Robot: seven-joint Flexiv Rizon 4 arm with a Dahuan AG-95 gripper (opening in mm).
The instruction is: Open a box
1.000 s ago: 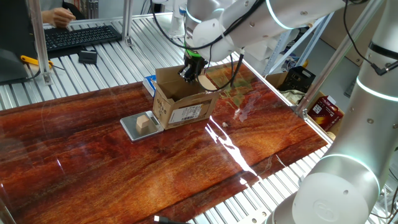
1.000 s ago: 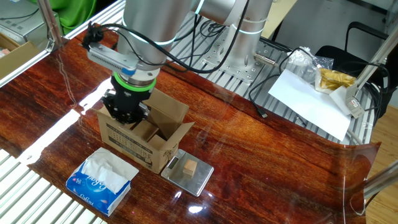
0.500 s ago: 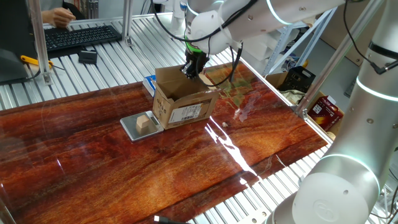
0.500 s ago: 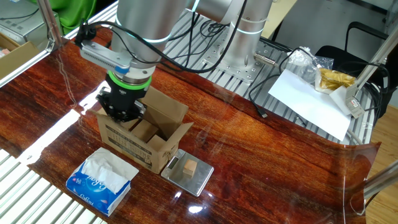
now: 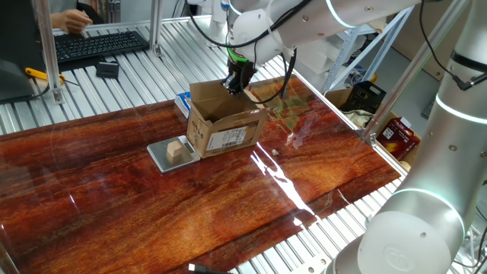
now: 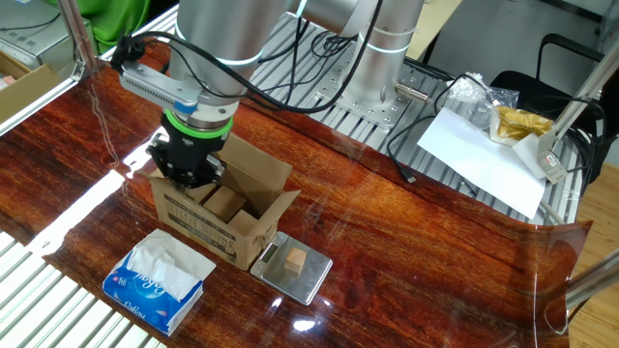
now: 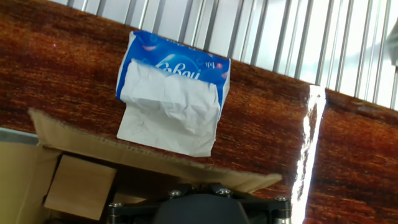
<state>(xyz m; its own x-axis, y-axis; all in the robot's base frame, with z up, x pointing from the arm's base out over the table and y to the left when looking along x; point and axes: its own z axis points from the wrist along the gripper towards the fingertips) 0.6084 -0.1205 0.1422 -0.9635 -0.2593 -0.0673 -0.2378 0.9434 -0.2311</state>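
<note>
Hovering over the box (image 6: 218, 208), the fingers (image 5: 237, 84) were fully closed and gripped nothing. The box stood on the counter (image 6: 406, 232) toward its far edge in one fixed view, beside a small scale (image 6: 292, 270) carrying a wooden cube (image 6: 296, 261); a tissue pack (image 6: 155, 279) lay just beyond the box, at the counter's edge. Several top flaps already stood up or splayed outward, and the hand view showed one flap (image 7: 149, 155) directly ahead of the fingers. To finish the step well, the closed fingers would probably best serve as a blunt pusher: press near the flap's free edge, sweep outward past the fold line, and keep downward force light so the box neither slides nor tips.
</note>
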